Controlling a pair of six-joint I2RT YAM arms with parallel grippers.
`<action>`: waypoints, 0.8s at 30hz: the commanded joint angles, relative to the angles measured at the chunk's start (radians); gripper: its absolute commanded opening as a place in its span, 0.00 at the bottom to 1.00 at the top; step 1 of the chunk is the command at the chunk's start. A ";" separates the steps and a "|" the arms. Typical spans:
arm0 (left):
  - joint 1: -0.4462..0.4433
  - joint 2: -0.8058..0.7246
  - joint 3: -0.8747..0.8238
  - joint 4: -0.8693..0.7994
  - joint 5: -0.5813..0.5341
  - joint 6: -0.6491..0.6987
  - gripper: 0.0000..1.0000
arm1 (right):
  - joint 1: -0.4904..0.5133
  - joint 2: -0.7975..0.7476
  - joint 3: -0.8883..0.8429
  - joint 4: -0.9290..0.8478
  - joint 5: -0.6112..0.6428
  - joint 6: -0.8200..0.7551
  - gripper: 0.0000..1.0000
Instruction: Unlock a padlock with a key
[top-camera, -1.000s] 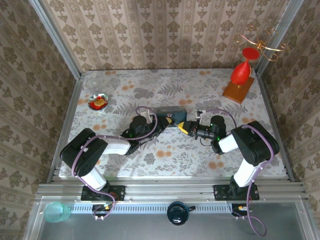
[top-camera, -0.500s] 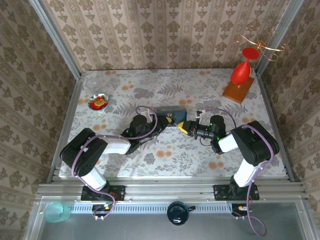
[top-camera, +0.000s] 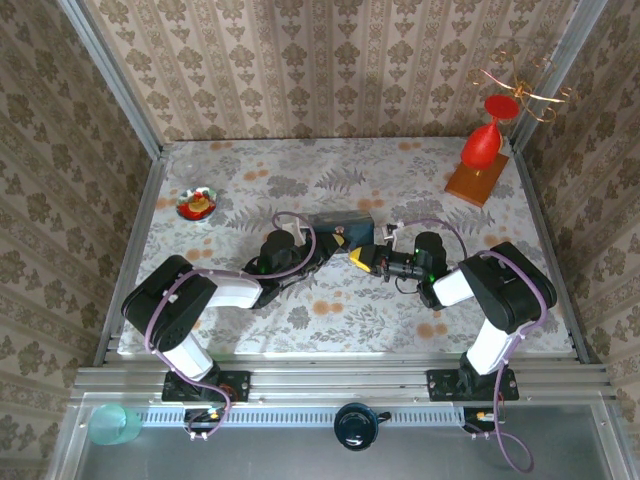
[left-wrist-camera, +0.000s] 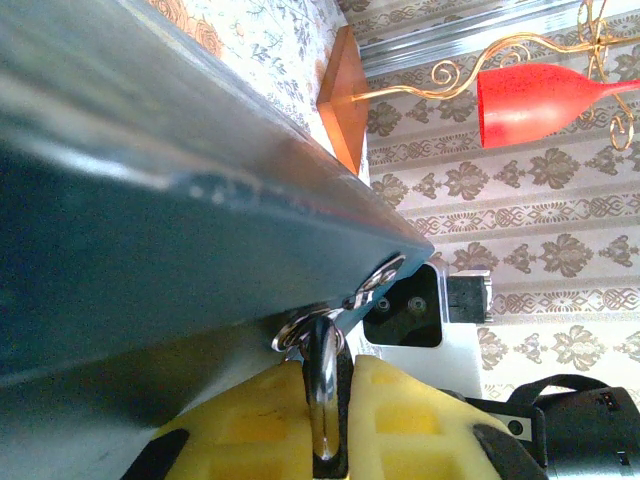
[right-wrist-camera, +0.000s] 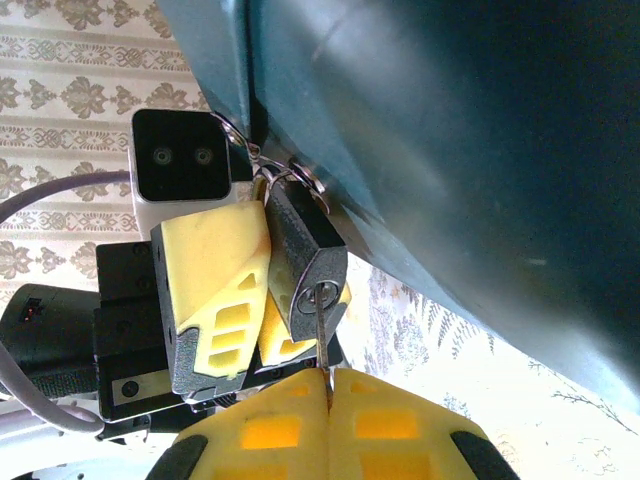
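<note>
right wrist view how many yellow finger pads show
4: two on the right gripper at the bottom, pinching the key; two on the left gripper clamping the padlock, one partly hidden behind it.

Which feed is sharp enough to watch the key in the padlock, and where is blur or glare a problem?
Right wrist: padlock and key sharp and well lit, the tin behind dark and soft. Left wrist: tin's near wall blurred with a pale sheen, shackle crisp. Top external: evenly lit, padlock too small to make out.
</note>
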 joint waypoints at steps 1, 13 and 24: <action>-0.068 -0.017 0.013 0.027 0.180 0.023 0.00 | -0.038 0.009 0.060 0.074 0.052 -0.004 0.00; -0.071 -0.025 0.026 0.023 0.185 0.036 0.00 | -0.057 0.075 0.068 0.070 0.057 0.012 0.00; -0.086 -0.005 0.044 0.090 0.203 0.005 0.00 | -0.071 0.126 0.082 0.071 0.099 0.020 0.00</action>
